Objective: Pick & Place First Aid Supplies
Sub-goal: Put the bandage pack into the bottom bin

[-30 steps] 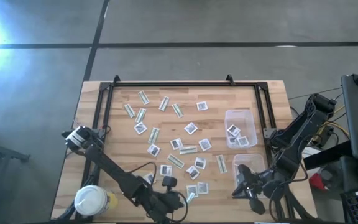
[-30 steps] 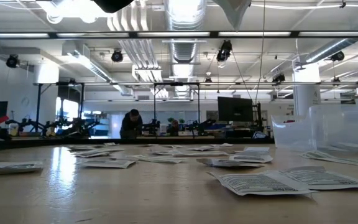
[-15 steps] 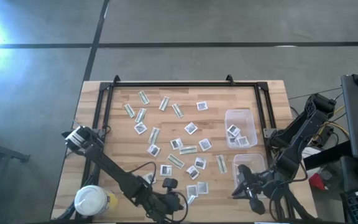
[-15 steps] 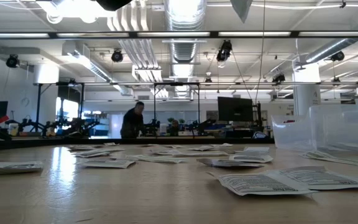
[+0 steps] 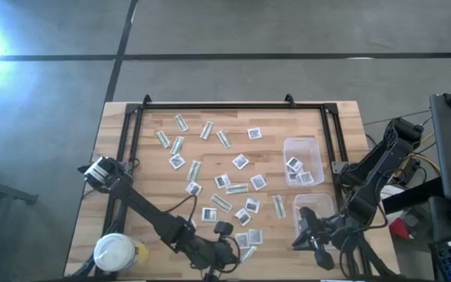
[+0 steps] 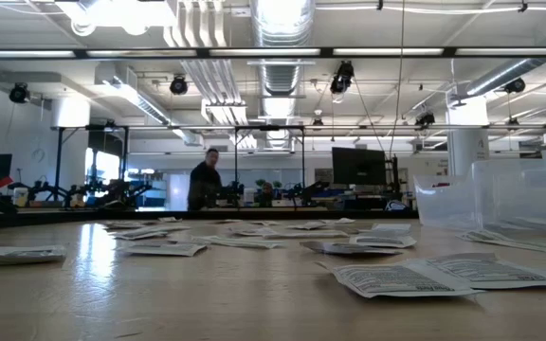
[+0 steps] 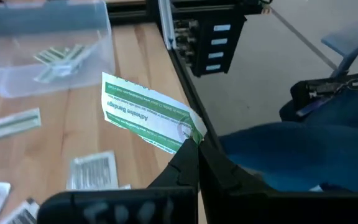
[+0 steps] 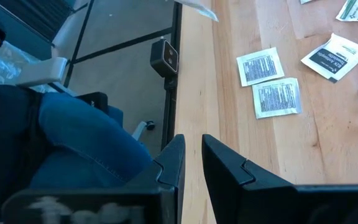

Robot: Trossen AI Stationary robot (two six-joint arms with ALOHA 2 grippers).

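First aid supplies are scattered over the middle of the wooden table point(image 5: 151, 168) in the high view: square white packets point(image 5: 240, 161) and narrow green-and-white strips point(image 5: 236, 189). A few more packets are seen inside the upper clear tub point(image 5: 302, 160) at centre right, with a second tub point(image 5: 314, 207) just below it.

One green-and-white bandage strip point(image 7: 149, 113) is pinched by its corner between the closed fingers of the left gripper point(image 7: 197, 142), raised clear of the table; in the high view this gripper point(image 5: 238, 252) is found at the bottom centre.

The right gripper point(image 8: 192, 147) is held at the lower right of the high view point(image 5: 306, 232), fingers parted by a narrow gap with nothing between them. Two square packets point(image 8: 276, 97) are seen lying side by side in the right wrist view.

A white-lidded jar point(image 5: 116, 252) stands at the lower left.
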